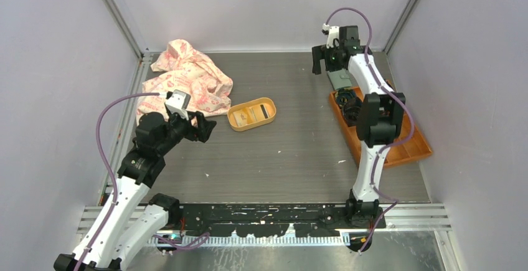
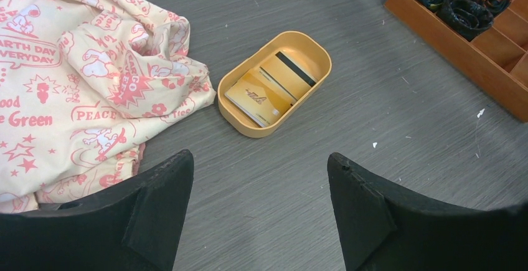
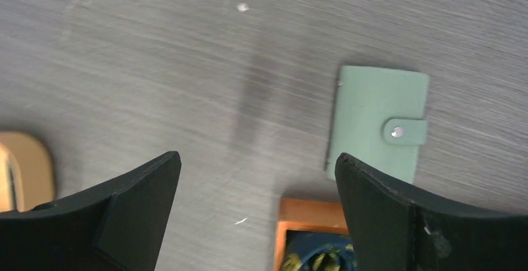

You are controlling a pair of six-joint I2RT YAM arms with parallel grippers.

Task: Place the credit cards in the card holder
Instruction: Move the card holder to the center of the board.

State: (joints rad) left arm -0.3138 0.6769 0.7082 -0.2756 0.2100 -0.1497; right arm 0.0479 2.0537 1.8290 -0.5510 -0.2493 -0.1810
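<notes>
Sage-green card holder [image 3: 378, 123] lies snapped shut at two o'clock from the yellow tray [image 2: 249, 128] of credit cards [image 2: 272, 87], under the spread, empty right end effector [image 3: 255, 162], the left end effector [image 2: 260, 159] less widely spread, so unsnapping likely comes next.

Crumpled printed cloth [image 1: 187, 81] lies beside an oval tray [image 2: 326, 65]; orange compartment box [image 1: 408, 151] sits right.

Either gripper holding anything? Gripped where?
Nothing held. Left gripper and right gripper are both open and empty; credit cards sit in the yellow tray, card holder on the table.
</notes>
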